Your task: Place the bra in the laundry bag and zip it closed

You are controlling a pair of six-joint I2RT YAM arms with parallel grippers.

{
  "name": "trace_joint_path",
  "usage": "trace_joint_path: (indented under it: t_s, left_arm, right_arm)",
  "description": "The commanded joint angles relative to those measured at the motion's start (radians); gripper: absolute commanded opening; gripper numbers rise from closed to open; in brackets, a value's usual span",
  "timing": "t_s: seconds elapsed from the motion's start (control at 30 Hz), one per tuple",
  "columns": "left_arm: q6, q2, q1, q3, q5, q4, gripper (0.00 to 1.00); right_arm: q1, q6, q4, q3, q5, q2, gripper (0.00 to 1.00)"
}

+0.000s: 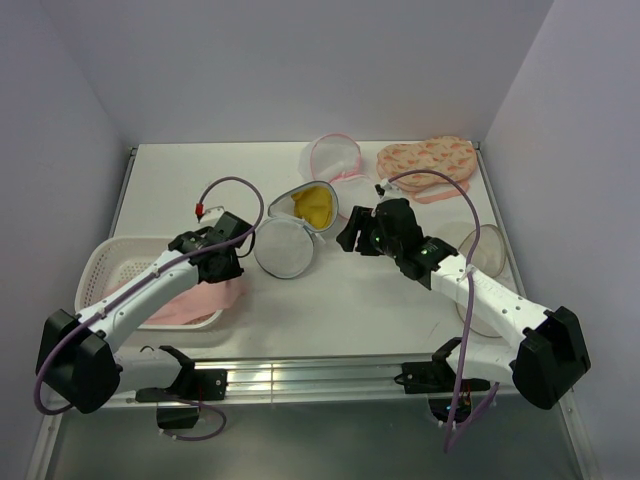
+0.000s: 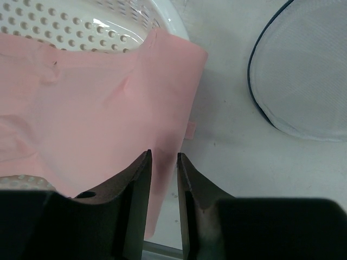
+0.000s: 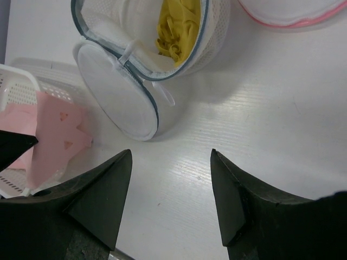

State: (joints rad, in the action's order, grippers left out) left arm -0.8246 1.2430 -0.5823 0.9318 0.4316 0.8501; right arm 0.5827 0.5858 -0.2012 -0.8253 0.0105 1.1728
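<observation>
The laundry bag (image 1: 285, 245) lies open at the table's middle, its two white mesh domes joined by a grey zip rim. A crumpled yellow bra (image 1: 315, 205) sits in the far dome, also clear in the right wrist view (image 3: 176, 27). My left gripper (image 1: 240, 240) hovers just left of the near dome (image 2: 303, 76), over a pink cloth's edge. Its jaws (image 2: 164, 154) stand a narrow gap apart with nothing clamped. My right gripper (image 1: 350, 232) hangs just right of the bag (image 3: 119, 97), its jaws (image 3: 171, 153) wide open over bare table.
A white perforated basket (image 1: 105, 265) at the left holds the pink cloth (image 1: 200, 300), which drapes over its right rim (image 2: 81, 108). A pink-rimmed mesh bag (image 1: 338, 158) and a peach patterned padded piece (image 1: 428, 160) lie at the back. Another mesh piece (image 1: 482, 255) lies by the right arm.
</observation>
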Motion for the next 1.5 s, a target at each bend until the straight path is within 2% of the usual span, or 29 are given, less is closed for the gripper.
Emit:
trace_joint_path:
  t_s: [0.0, 0.33, 0.53, 1.13, 1.33, 1.47]
  left_arm:
    - [0.018, 0.006, -0.004, 0.01, 0.006, -0.028, 0.31]
    - [0.021, 0.021, -0.005, 0.002, 0.004, -0.037, 0.3]
    - [0.022, 0.024, -0.004, -0.004, 0.001, -0.046, 0.26]
    - [0.024, -0.013, -0.002, 0.048, 0.045, 0.006, 0.0]
    - [0.076, -0.045, 0.01, 0.226, 0.116, 0.107, 0.0]
    - [0.125, -0.008, 0.012, 0.442, 0.163, 0.187, 0.0]
  right_arm:
    - [0.003, -0.001, 0.034, 0.008, 0.009, -0.021, 0.67]
    - [0.003, -0.003, 0.043, 0.015, 0.009, -0.016, 0.66]
    - [0.003, -0.006, 0.043, 0.015, 0.009, -0.012, 0.65]
    - [0.003, -0.007, 0.037, 0.002, 0.006, -0.004, 0.63]
    - [0.003, -0.007, 0.031, -0.011, 0.003, -0.015, 0.63]
    - [0.003, -0.009, 0.02, -0.023, 0.008, -0.024, 0.63]
